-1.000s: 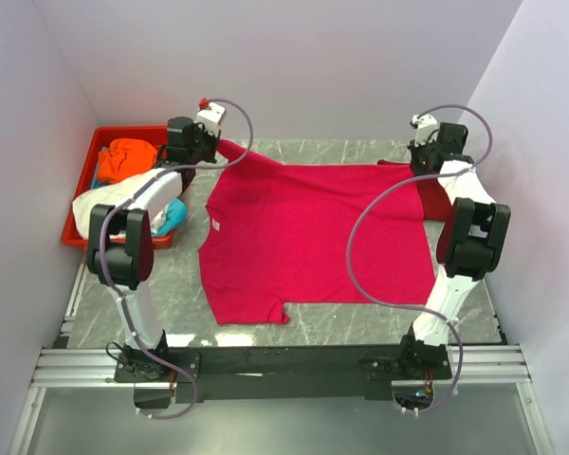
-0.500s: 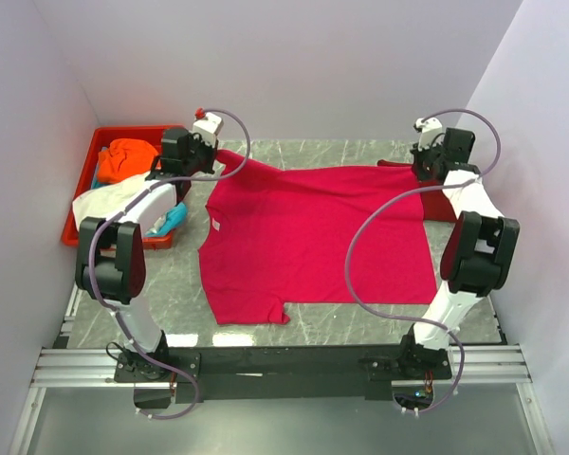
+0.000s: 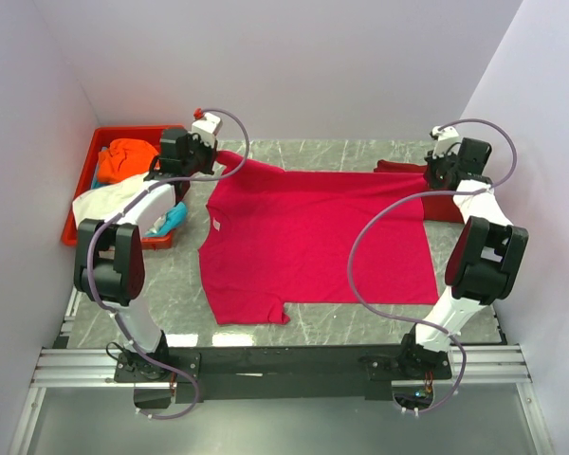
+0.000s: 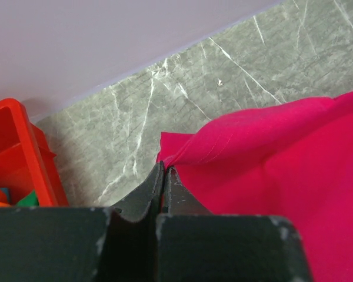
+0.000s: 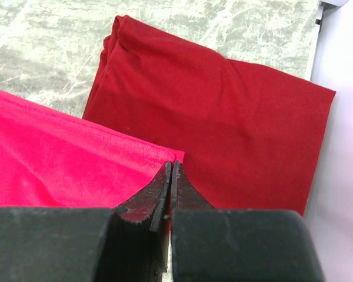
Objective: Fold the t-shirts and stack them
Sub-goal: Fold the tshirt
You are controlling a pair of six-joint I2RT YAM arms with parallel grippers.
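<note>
Pink-red t-shirt (image 3: 313,237) lies spread, unfolded, on the desk (image 3: 360,156), your left claw (image 4: 165,176) and right claw (image 5: 172,170) each pinched tight on a far corner, one darker red shirt (image 5: 223,106) folded (far right), other shirts (image 3: 133,156) waiting in the tray (image 3: 85,161).

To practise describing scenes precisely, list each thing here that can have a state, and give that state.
pink-red t-shirt: spread flat, unfolded, two far corners pinched.
darker red t-shirt: folded, lying flat.
left gripper: shut on pink-red t-shirt.
right gripper: shut on pink-red t-shirt.
red tray: holding crumpled shirts.
</note>
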